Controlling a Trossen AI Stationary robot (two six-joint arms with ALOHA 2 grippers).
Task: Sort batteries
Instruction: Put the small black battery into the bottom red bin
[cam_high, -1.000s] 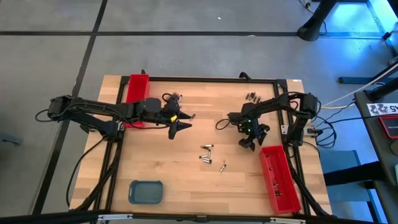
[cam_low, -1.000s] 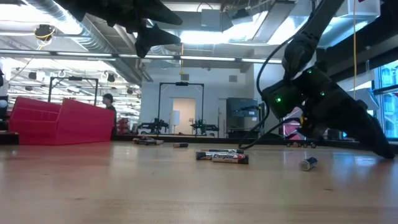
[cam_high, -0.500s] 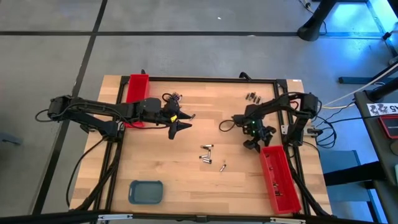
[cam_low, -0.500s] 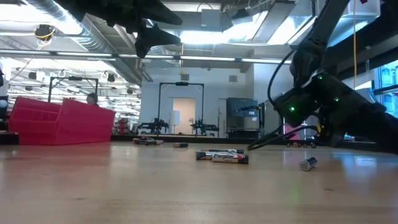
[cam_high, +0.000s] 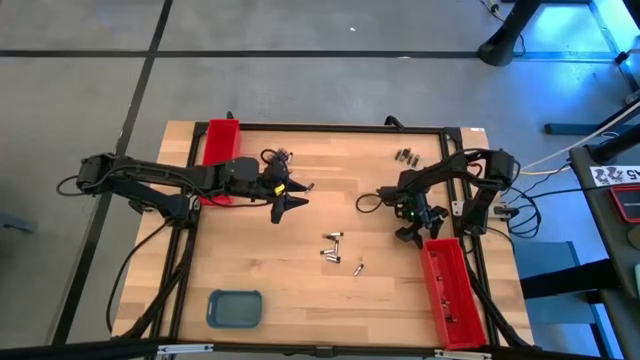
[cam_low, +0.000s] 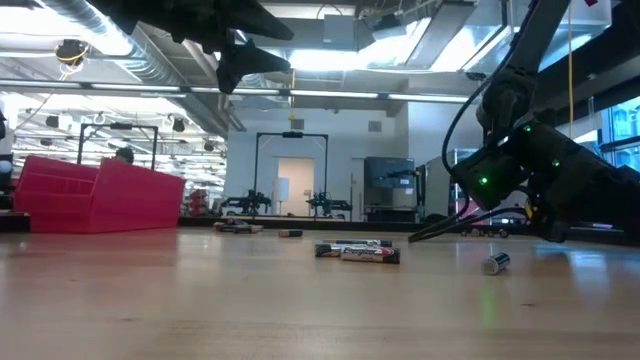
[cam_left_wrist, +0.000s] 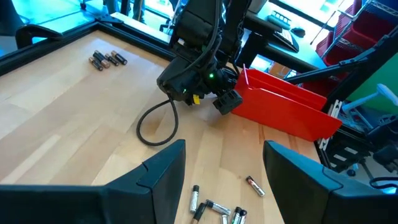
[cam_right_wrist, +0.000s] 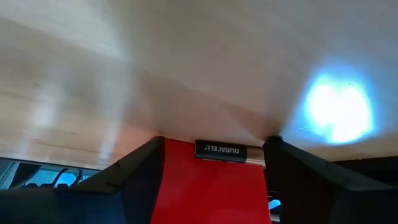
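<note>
high view: right gripper, wide, now nearer red tray, battery between fingers

Right gripper beside red tray; loose batteries on the table.

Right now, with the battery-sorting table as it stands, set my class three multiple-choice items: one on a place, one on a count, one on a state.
1. The right gripper is:
A. at the end of a red tray
B. crossed over the left arm
C. folded back at its base

2. How many red trays are on the table?
A. one
B. two
C. four

3. The left gripper has its fingers:
A. shut on a battery
B. open and empty
C. shut on a cable

Answers:
1 A, the high view shows it at the right-hand tray's far end.
2 B, one lies at each side.
3 B, the left wrist view shows them apart with nothing between.
</note>
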